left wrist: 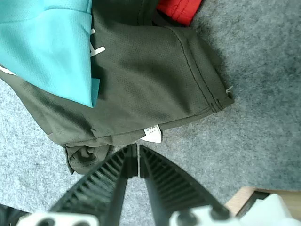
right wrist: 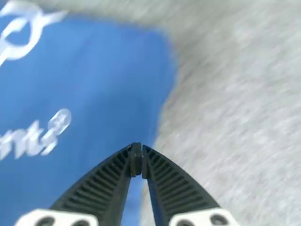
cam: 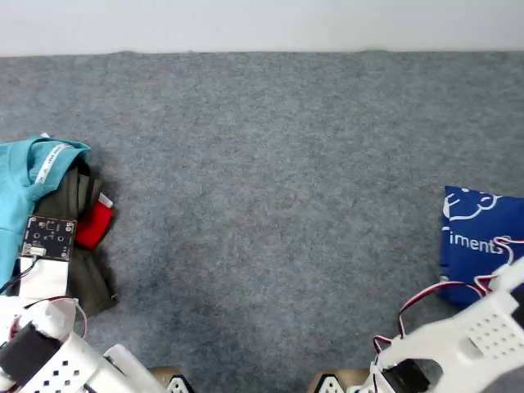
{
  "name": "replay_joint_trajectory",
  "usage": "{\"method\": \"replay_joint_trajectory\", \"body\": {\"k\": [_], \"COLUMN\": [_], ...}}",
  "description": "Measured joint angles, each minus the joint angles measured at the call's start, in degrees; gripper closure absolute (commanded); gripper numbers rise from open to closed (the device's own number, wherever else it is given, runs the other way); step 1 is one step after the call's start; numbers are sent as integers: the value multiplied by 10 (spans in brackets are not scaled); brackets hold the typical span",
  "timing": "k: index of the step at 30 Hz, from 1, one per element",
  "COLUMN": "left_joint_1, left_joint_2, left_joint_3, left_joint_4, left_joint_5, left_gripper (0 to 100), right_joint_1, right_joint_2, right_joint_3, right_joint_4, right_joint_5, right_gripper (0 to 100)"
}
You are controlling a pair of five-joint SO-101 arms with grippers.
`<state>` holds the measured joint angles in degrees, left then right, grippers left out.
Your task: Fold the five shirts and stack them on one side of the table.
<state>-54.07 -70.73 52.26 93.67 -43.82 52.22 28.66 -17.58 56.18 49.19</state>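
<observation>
Your left pincer (left wrist: 138, 150) has its two black ribbed fingers pressed together with nothing between them. The tips show just beside the hem of the dark olive shirt (left wrist: 155, 80), close to a small white tag (left wrist: 153, 134) on that hem. You cannot tell from the pictures whether the tips touch the cloth or the grey table cover (left wrist: 254, 108).

Outward from that pincer, the dark olive shirt lies crumpled, with one bunched corner nearest the fingers. A teal shirt (left wrist: 42, 42) lies over part of it. A red shirt (left wrist: 178, 9) shows at the olive shirt's far edge, partly tucked under it.

In the high view this heap sits at 9 o'clock on the table, hard against the edge. Within it the teal shirt is toward 10 o'clock, the red one on the side facing the table's centre, and the olive one runs down toward 8 o'clock. The left arm (cam: 49, 360) rises at 7 o'clock, over the heap's near end.

Your right pincer (right wrist: 136, 153) is likewise closed tight and empty. It hangs over the border where the blue shirt (right wrist: 70, 94) meets the grey cover.

That blue shirt carries white print and lies flat with a squared corner, at 3 o'clock on the table, well apart from the heap. The right arm (cam: 467, 340) stands at 5 o'clock, covering the shirt's near edge.
</observation>
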Motion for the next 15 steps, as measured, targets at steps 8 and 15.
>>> {"method": "replay_joint_trajectory", "body": {"k": [8, 15], "left_joint_1": [0, 0], "left_joint_2": [0, 0], "left_joint_3": [0, 0], "left_joint_4": [0, 0], "left_joint_5": [0, 0], "left_gripper": [985, 985], "right_joint_1": [-1, -12], "right_joint_2": [119, 57], "right_joint_3": [1, -46], "right_joint_4": [-144, -20], "right_joint_5": [-4, -14], "right_gripper": [990, 990]}}
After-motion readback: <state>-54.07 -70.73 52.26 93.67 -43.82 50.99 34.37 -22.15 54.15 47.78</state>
